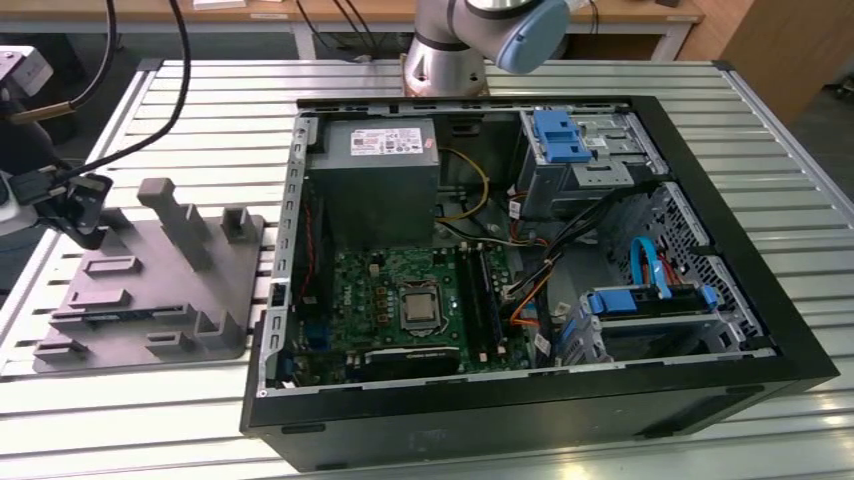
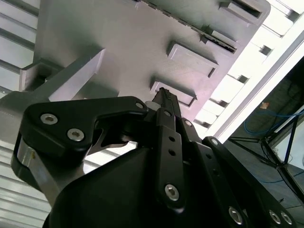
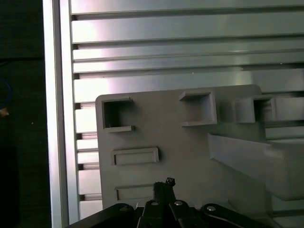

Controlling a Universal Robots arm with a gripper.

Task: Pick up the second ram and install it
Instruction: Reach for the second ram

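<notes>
The second ram (image 1: 120,317) sits in a slot at the grey holder block's (image 1: 200,300) seven o'clock in the exterior view, and my claw (image 1: 88,236), wrist pointing down over the block at the ram's twelve o'clock, has its fingers pressed together, gripping nothing.

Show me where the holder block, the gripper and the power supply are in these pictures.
Holder block (image 1: 158,292): exterior view, on its flat grey base.
Gripper (image 3: 164,184): first wrist view, at its dark tip.
Power supply (image 1: 380,190): exterior view, on its grey cover.
</notes>
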